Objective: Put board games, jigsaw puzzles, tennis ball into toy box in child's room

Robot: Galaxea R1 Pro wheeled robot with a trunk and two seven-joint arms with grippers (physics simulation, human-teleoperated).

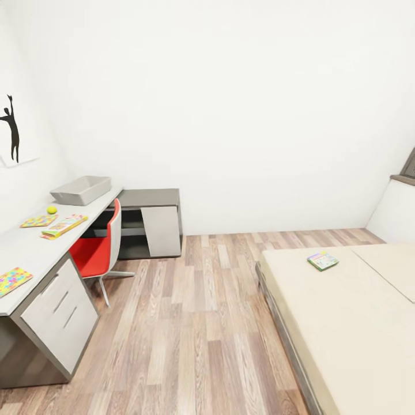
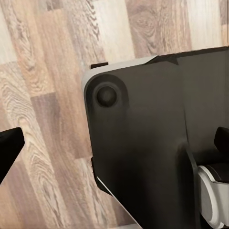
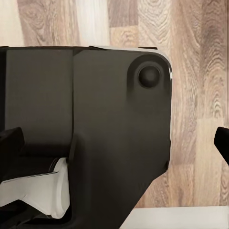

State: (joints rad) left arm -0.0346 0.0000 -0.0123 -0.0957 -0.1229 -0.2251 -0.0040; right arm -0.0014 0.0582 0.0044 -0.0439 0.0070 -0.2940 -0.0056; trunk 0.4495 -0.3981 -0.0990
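Ahead, from the head camera, a long desk (image 1: 29, 248) runs along the left wall. A grey toy box (image 1: 81, 189) sits at its far end, the tennis ball (image 1: 52, 210) near it toward the wall edge. Two flat colourful boxes (image 1: 38, 221) (image 1: 64, 225) lie mid-desk and another (image 1: 12, 280) at the near edge. A red chair (image 1: 98, 251) stands at the desk. One board game (image 1: 323, 260) lies near the bed's (image 1: 346, 334) far edge.

Left wrist camera: the robot's dark base (image 2: 143, 148) over the wood floor (image 2: 43, 95); both dark fingertips (image 2: 9, 145) sit wide apart, the claw open and empty.

Right wrist camera: the same base (image 3: 95, 124) and floor (image 3: 200, 71); fingertips (image 3: 223, 140) at opposite edges, open, empty.
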